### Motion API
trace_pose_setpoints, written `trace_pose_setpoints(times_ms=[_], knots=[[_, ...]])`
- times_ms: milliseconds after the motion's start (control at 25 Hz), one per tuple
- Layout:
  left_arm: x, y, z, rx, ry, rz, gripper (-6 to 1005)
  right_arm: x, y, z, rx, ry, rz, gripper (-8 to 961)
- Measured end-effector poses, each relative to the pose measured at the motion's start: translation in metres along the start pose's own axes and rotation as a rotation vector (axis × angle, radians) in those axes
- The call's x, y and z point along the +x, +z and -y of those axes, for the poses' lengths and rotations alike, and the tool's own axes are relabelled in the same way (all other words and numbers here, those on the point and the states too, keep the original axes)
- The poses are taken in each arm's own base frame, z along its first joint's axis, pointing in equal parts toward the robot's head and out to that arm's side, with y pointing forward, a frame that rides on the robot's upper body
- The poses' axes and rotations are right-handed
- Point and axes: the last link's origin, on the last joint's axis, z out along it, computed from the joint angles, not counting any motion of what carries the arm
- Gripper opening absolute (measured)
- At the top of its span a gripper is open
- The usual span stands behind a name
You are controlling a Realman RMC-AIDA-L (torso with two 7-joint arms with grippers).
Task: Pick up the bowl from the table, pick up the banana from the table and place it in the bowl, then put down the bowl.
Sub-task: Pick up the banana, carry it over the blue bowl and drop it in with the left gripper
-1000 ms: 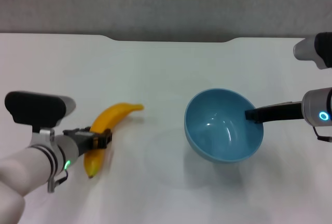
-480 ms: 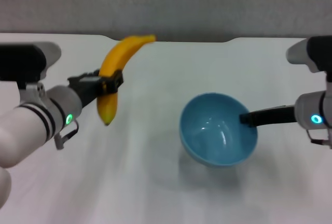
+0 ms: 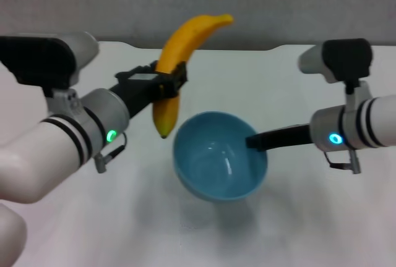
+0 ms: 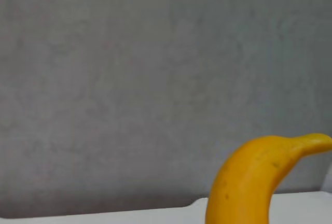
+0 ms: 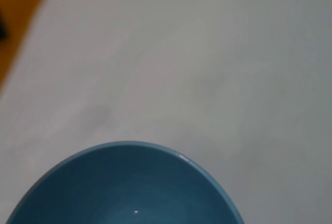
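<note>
A yellow-orange banana with a darker, possibly greenish, lower tip is seen at the left. The bowl near the centre is coloured light blue, with white glints on its glossy inside. The table is plain white, and a grey wall is seen beyond it. Both arms are white and grey with black bands; the left gripper and right gripper are black, with a green light glowing near the left and a blue ring near the right.
</note>
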Motion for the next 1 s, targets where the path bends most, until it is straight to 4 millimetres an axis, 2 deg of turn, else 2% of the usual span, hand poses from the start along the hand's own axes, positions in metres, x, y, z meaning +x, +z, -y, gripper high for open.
trace_pose_setpoints(times_ms=[200,360,640,1000], knots=[[-0.008,0.000,-0.012,-0.053,0.008,-0.022,508,-0.009,0.002,-0.008,-0.009,-0.017,0.005,126],[-0.015,0.001,-0.018,-0.081,0.018,-0.026,525,-0.008,0.004,-0.009,-0.008,-0.008,-0.005,130],[-0.026,0.001,-0.012,-0.086,-0.001,-0.039,555,-0.012,0.004,-0.010,-0.011,0.012,-0.007,136],[-0.038,0.003,-0.016,-0.120,-0.012,-0.047,593,-0.018,0.003,-0.012,-0.013,0.010,-0.005,143]])
